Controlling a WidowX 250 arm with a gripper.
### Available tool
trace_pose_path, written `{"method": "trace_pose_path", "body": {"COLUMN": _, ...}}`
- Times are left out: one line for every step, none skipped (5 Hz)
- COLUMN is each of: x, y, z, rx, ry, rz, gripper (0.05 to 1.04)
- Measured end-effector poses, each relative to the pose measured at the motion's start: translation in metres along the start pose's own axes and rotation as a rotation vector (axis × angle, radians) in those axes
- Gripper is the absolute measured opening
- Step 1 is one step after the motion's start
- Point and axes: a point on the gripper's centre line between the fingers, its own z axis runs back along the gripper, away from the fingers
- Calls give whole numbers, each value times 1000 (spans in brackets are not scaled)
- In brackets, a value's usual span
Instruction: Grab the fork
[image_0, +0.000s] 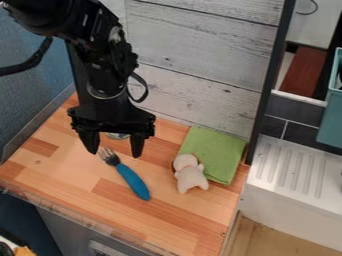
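Observation:
The black gripper (115, 151) hangs at the left over the wooden counter, its two fingers spread wide apart with nothing held between them. A fork (126, 173) with metal tines and a blue handle lies on the counter. Its tines point up and left, just below the gap between the fingers, and the handle runs down and right. I cannot tell how high the fingertips are above the wood.
Right of the fork, a small pale plush toy (190, 175) lies against a folded green cloth (212, 154). A round, shiny item (118, 135) shows behind the fingers. Plank wall (200, 50) behind; white ridged drainboard (294, 170) at right.

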Motion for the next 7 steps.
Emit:
{"method": "trace_pose_path", "body": {"x": -3, "y": 0, "z": -5, "rx": 6, "ry": 19, "rz": 4, "gripper": 1000}}
{"method": "trace_pose_path", "body": {"x": -3, "y": -2, "z": -11, "rx": 39, "ry": 28, "rz": 55, "gripper": 1001}}
{"method": "trace_pose_path", "body": {"x": 5, "y": -8, "z": -28, "rx": 65, "ry": 64, "rz": 109, "gripper": 1000}}
{"method": "trace_pose_path", "body": {"x": 12, "y": -9, "z": -51, "rx": 156, "ry": 85, "rz": 209, "gripper": 1000}}
{"method": "trace_pose_path", "body": {"x": 17, "y": -10, "z": -72, "rx": 188, "ry": 89, "rz": 288, "gripper": 1000}}
{"method": "trace_pose_path", "body": {"x": 17, "y": -11, "z": -89, "rx": 204, "ry": 95, "rz": 377, "gripper": 1000}}
{"method": "trace_pose_path", "body": {"x": 15, "y": -8, "z": -104, "rx": 144, "ry": 121, "rz": 484, "gripper": 1000}}
